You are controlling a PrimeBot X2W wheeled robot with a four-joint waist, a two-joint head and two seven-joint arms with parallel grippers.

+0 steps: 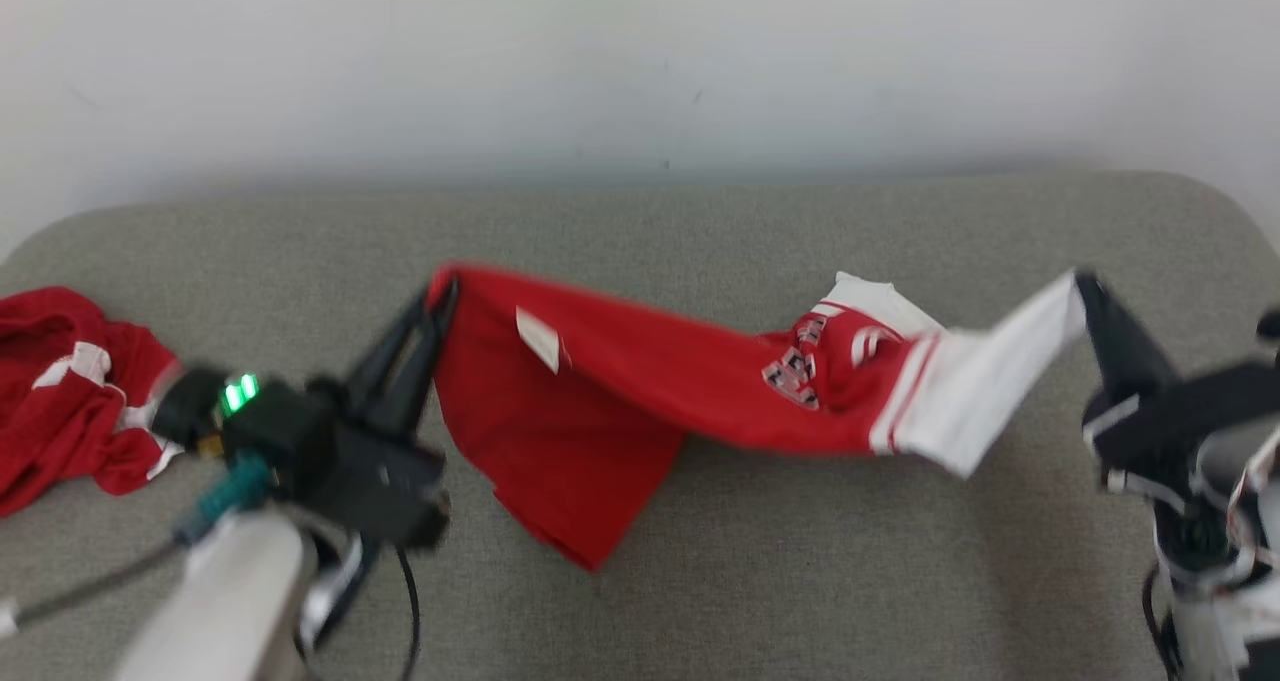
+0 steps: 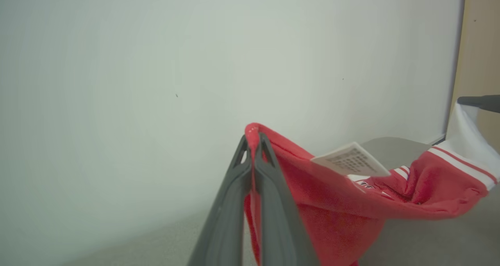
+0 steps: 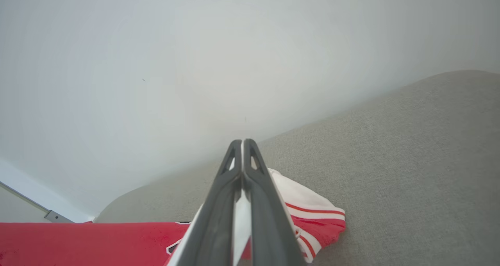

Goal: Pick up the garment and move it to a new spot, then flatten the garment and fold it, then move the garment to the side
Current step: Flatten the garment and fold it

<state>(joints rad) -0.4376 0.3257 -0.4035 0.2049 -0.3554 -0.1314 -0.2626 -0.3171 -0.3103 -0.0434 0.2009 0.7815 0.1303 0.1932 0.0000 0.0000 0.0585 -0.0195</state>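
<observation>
My left hand (image 1: 445, 294) is pinched tight on a red edge of the garment (image 1: 620, 371), and my right hand (image 1: 1086, 287) is closed on its white end. The cloth hangs between them above the counter (image 1: 700, 231). It sags in the middle and a red corner droops low at the front. I cannot tell whether that corner touches the counter. A white label (image 1: 538, 339) sticks out near my left grip.

I judge this to be the carry, with the flattening to come. Both grips take only a thin bite of cloth, so the main risk is a slip. If I pull my hands too far apart, or swing fast, one edge could tear free and the garment would drop in a heap.

The low corner is the next worry. If it drags as I lower, it may tuck under and leave a crease I would have to undo. The twisted bunch by the white end may also not open by itself, and it would then land as a lump.

Another red garment (image 1: 70, 401) lies crumpled at the far left, well apart from mine; drifting that way could tangle the two
</observation>
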